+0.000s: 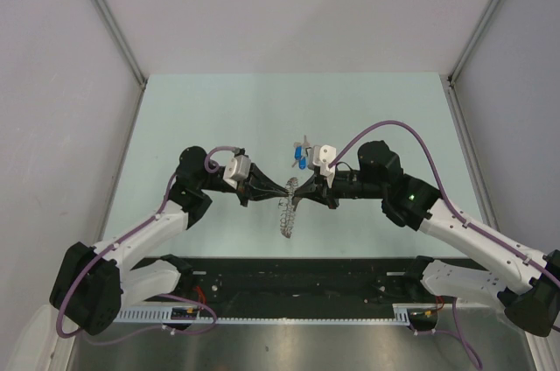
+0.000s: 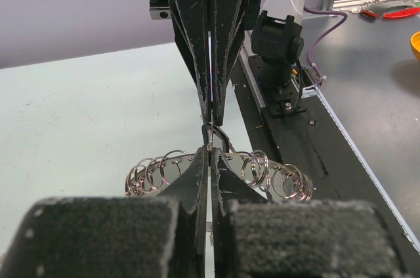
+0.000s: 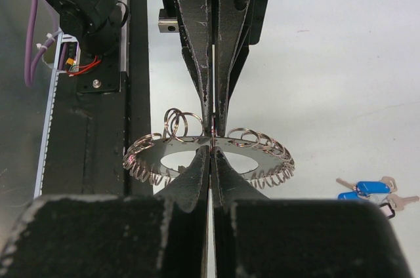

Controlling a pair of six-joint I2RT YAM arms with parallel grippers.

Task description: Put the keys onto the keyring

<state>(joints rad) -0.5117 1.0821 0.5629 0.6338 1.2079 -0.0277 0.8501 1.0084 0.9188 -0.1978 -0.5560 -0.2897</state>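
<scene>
The keyring [image 1: 287, 216] is a silvery disc with an open centre and many small wire loops round its rim. It hangs between the two grippers at the table's middle. My left gripper [image 1: 281, 189] and right gripper [image 1: 298, 187] meet tip to tip, each shut on the keyring's upper rim. From the left wrist, my left gripper [image 2: 210, 153] pinches the keyring [image 2: 156, 170] with the right gripper [image 2: 213, 115] straight opposite. From the right wrist, my right gripper [image 3: 211, 150] grips the keyring [image 3: 262, 158]. The keys [image 1: 302, 157], blue-headed, lie on the table just behind; they also show as keys [image 3: 367, 190] at lower right.
A black rail [image 1: 297, 279] with both arm bases runs along the near edge. White walls [image 1: 105, 30] enclose the pale green table [image 1: 219, 108] at the sides and back. Beyond the rail, a grey bench carries red-handled tools [image 2: 394, 10] and an orange bowl [image 2: 415, 45].
</scene>
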